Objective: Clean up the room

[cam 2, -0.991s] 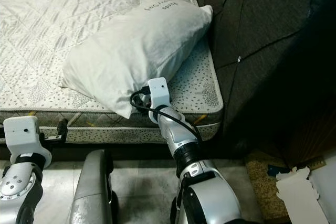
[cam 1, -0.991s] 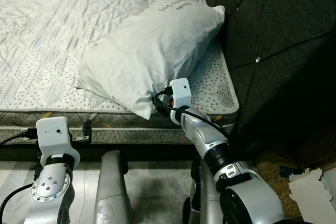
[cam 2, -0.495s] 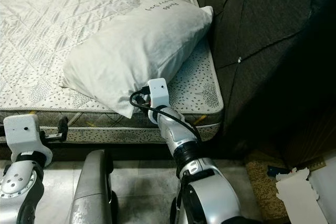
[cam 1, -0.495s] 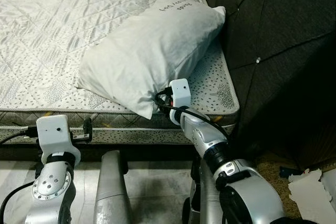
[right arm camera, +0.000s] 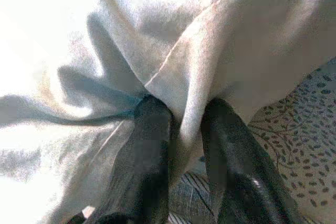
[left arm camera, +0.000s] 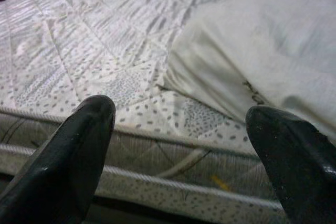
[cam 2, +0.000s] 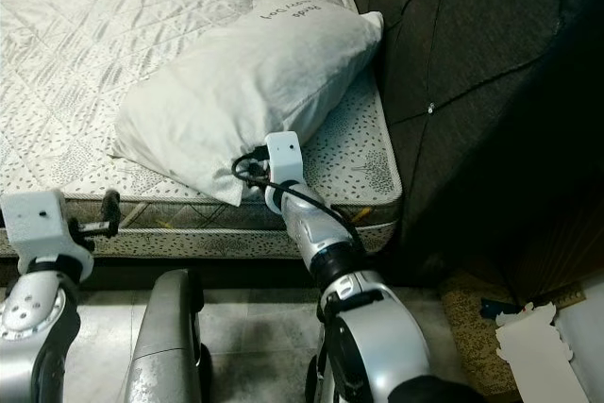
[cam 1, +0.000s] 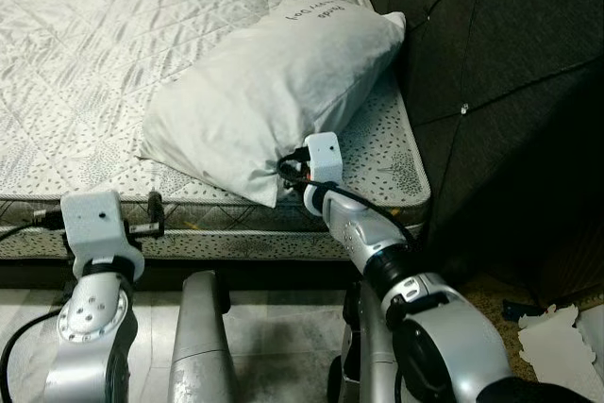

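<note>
Compared with a second ago: right gripper (right arm camera: 181, 124) a little higher and further onto the bed, still gripping the pillow's near corner; left gripper (left arm camera: 184, 145) raised slightly beside the bed edge; pillow (cam 1: 269, 92) hardly shifted.

Now, pinched between the two black fingers (right arm camera: 152, 145) of the right gripper: a fold of pale fabric at the pillow's lower corner, seam running up between them. Fingers pressed close on that fold, cloth bunched around them.

Pillow lying on the mattress (cam 1: 94, 54) near the right side, against the dark tufted headboard (cam 1: 491, 63). Long axis diagonal: far end, with handwriting on it, pointing up toward the headboard corner; near end pointing down toward the mattress's front edge, close to the robot. Lower corner just at that edge, where the right wrist's white housing (cam 1: 324, 158) sits.

Left gripper spread wide, nothing between the fingers, hovering in front of the mattress's side, facing the pillow's left flank.

On the floor at far right, torn paper (cam 1: 557, 342) beside the bed.
</note>
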You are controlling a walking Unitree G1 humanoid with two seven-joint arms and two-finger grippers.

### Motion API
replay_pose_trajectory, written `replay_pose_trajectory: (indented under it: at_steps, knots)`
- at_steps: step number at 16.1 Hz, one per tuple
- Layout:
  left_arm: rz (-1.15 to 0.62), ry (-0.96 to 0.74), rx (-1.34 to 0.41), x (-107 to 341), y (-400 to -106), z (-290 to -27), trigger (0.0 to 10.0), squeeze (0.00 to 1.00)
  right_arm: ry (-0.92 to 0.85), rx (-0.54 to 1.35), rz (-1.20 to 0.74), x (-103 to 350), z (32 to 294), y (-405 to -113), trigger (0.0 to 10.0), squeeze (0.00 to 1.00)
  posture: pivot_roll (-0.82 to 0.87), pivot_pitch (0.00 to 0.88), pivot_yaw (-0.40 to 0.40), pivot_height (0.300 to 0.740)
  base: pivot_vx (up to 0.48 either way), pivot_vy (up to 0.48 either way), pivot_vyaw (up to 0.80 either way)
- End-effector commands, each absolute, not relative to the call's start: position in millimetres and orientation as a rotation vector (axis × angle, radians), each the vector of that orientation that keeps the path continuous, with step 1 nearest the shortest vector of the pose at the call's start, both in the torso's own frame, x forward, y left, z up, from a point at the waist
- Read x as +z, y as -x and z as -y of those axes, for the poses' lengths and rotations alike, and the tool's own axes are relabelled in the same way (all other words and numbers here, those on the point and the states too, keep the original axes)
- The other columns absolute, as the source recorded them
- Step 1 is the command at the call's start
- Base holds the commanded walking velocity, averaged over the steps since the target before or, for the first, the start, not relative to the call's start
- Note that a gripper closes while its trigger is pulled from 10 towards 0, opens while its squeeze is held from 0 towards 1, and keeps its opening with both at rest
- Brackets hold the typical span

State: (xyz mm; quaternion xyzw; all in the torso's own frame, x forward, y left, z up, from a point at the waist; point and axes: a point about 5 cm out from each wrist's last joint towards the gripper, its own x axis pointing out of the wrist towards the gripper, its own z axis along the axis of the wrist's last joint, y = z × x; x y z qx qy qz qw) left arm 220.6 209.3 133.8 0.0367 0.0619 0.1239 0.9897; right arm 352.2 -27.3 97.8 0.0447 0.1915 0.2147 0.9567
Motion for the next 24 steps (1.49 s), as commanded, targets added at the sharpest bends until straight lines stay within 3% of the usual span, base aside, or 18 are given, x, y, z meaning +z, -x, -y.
replay_pose_trajectory:
  at_steps: [1, 12, 14, 18, 24]
  knots:
    - [-0.138, -0.077, 0.258, 132.6, -221.0, -212.8, 10.0, 0.0, -0.136, 0.496, -0.34, 118.0, -6.0, -351.7, 0.0, 0.0, 0.13, 0.004, -0.046, 0.547, 0.0, 0.0, 0.0]
    - [-0.138, -0.066, 0.221, 142.6, -232.6, -208.0, 10.0, 0.0, -0.125, 0.4, -0.299, 126.2, 23.1, -368.9, 0.0, 0.0, 0.09, 0.0, -0.028, 0.547, 0.0, 0.0, 0.0]
    - [-0.149, -0.052, 0.219, 138.6, -232.0, -203.4, 10.0, 0.0, -0.095, 0.337, -0.285, 128.6, 49.3, -378.2, 0.0, 0.0, 0.08, 0.0, -0.036, 0.547, 0.0, 0.0, 0.0]
    - [-0.189, -0.053, 0.225, 124.6, -225.2, -204.4, 10.0, 0.0, 0.013, 0.066, -0.219, 151.9, 151.7, -401.0, 0.0, 0.0, 0.05, 0.0, -0.039, 0.547, 0.0, 0.0, 0.0]
    - [-0.212, -0.053, 0.176, 113.1, -234.2, -195.5, 10.0, 0.0, 0.074, -0.205, -0.098, 191.5, 240.0, -401.4, 0.0, 0.0, -0.03, 0.023, -0.028, 0.547, 0.0, 0.0, 0.0]
